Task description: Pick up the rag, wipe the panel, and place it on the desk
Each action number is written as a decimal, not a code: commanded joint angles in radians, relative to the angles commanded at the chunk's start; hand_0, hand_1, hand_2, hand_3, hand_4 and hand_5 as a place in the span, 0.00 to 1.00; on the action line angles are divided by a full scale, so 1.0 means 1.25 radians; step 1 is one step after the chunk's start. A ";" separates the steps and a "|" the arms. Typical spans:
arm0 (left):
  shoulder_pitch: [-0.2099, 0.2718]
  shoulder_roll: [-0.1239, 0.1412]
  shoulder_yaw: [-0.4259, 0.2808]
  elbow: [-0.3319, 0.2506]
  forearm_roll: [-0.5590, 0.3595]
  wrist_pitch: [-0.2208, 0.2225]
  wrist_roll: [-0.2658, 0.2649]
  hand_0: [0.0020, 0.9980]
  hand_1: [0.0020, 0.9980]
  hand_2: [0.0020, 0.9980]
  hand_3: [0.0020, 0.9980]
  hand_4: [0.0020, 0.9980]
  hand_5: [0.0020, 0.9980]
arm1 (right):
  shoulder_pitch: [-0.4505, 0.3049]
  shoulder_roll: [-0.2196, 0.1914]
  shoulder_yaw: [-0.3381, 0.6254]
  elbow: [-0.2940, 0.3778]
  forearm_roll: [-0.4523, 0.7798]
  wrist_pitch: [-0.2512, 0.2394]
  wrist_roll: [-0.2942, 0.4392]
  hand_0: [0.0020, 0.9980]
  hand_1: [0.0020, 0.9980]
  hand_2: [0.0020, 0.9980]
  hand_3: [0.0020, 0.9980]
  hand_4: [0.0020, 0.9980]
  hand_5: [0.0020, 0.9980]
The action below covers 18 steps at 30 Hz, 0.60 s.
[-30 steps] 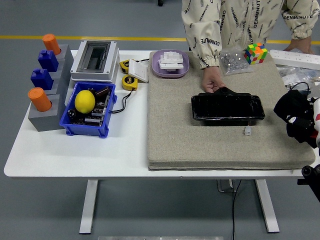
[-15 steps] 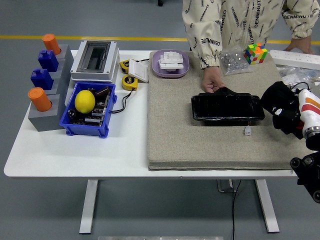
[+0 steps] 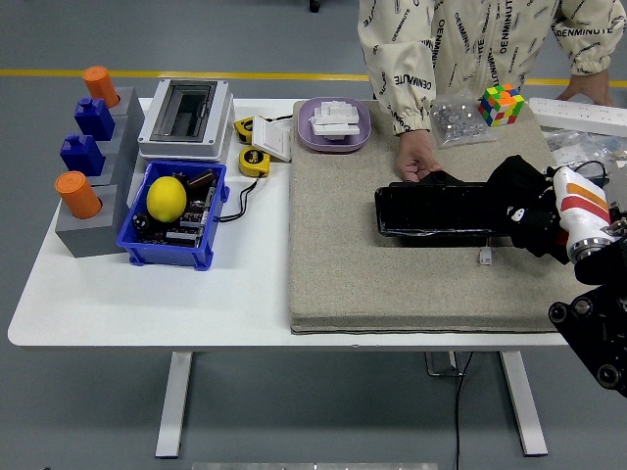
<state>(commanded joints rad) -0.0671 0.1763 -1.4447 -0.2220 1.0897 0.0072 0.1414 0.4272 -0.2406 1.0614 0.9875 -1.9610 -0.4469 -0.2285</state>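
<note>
"DENMINUTE" repeats across the person's cream printed sleeve. The glossy black rectangular panel lies flat, its right end under the robot's black right hand, whose finger state can't be made out. The person's bare hand steadies the panel at its far edge; the dark rag is in the robot's right hand.

Right robot hand overlaps the black panel's right end.

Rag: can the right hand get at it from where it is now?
It already has it. The rag is in the right hand, at the panel's right end.
</note>
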 joint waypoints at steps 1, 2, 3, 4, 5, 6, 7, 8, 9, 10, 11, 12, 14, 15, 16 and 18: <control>-0.001 0.000 0.001 0.000 -0.001 0.000 0.000 0.61 0.64 0.66 0.56 0.63 0.44 | 0.003 0.001 -0.004 -0.004 0.003 0.000 0.001 0.31 0.44 0.49 0.51 0.88 0.23; -0.001 0.000 0.002 0.000 -0.001 0.000 0.000 0.61 0.64 0.66 0.56 0.63 0.44 | 0.005 0.001 -0.006 -0.007 0.005 0.000 0.001 0.31 0.44 0.49 0.51 0.88 0.23; -0.001 0.000 0.003 0.000 -0.002 0.000 0.000 0.61 0.64 0.66 0.56 0.63 0.44 | 0.007 0.002 -0.009 -0.010 0.007 0.000 0.002 0.31 0.44 0.49 0.51 0.88 0.23; -0.001 0.000 0.004 0.001 -0.003 0.000 0.000 0.61 0.64 0.66 0.56 0.63 0.44 | 0.009 0.003 -0.012 -0.012 0.009 0.000 0.003 0.31 0.44 0.49 0.51 0.88 0.23; -0.001 0.000 0.005 0.001 -0.003 0.000 0.000 0.61 0.64 0.66 0.56 0.63 0.44 | 0.010 0.004 -0.014 -0.014 0.011 0.000 0.003 0.31 0.44 0.49 0.51 0.88 0.23; 0.000 0.000 0.005 0.001 -0.003 0.000 0.000 0.61 0.64 0.66 0.56 0.63 0.44 | 0.011 0.006 -0.018 -0.014 0.012 0.000 0.003 0.31 0.44 0.49 0.51 0.88 0.23; 0.001 0.001 0.005 0.002 -0.003 0.001 0.000 0.61 0.64 0.66 0.56 0.63 0.44 | 0.012 0.007 -0.020 -0.014 0.013 0.000 0.003 0.31 0.44 0.49 0.51 0.88 0.23; 0.001 0.001 0.006 0.002 -0.003 0.001 0.000 0.61 0.64 0.66 0.56 0.63 0.44 | 0.014 0.009 -0.023 -0.015 0.014 0.000 0.003 0.31 0.44 0.49 0.51 0.88 0.23; 0.001 0.002 0.006 0.002 -0.003 0.001 0.000 0.61 0.64 0.66 0.56 0.63 0.44 | 0.015 0.011 -0.025 -0.015 0.014 0.000 0.003 0.31 0.44 0.49 0.51 0.88 0.23; 0.001 0.002 0.006 0.002 -0.003 0.001 0.000 0.61 0.64 0.66 0.56 0.63 0.44 | 0.016 0.013 -0.025 -0.016 0.015 0.000 0.003 0.31 0.44 0.49 0.51 0.88 0.23; 0.002 0.003 0.006 0.002 -0.002 0.001 0.000 0.61 0.64 0.65 0.56 0.63 0.44 | 0.019 0.021 -0.024 -0.020 0.018 0.000 0.003 0.31 0.44 0.49 0.51 0.88 0.23; 0.002 0.004 0.007 0.002 -0.002 0.001 0.000 0.61 0.64 0.65 0.56 0.63 0.44 | 0.022 0.028 -0.024 -0.021 0.020 0.000 0.003 0.31 0.44 0.49 0.51 0.88 0.23; 0.002 0.004 0.008 0.002 -0.002 0.001 0.000 0.61 0.64 0.65 0.56 0.63 0.44 | 0.028 0.037 -0.026 -0.023 0.021 0.001 0.003 0.31 0.44 0.49 0.51 0.88 0.23; 0.000 0.004 0.010 0.001 -0.003 0.001 0.000 0.61 0.64 0.65 0.56 0.63 0.44 | 0.033 0.044 -0.030 -0.023 0.021 0.002 0.003 0.31 0.44 0.49 0.51 0.88 0.23; -0.002 0.005 0.011 0.001 -0.003 0.000 -0.001 0.61 0.64 0.65 0.56 0.63 0.44 | 0.037 0.049 -0.034 -0.023 0.022 0.002 0.003 0.31 0.44 0.49 0.51 0.88 0.23; -0.005 0.004 0.012 0.000 -0.004 0.000 -0.001 0.61 0.64 0.66 0.56 0.63 0.44 | 0.043 0.058 -0.041 -0.023 0.022 0.003 0.002 0.31 0.44 0.49 0.51 0.88 0.23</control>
<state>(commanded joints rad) -0.0732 0.1819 -1.4297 -0.2222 1.0849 0.0073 0.1406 0.4808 -0.1684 1.0107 0.9585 -1.9330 -0.4431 -0.2255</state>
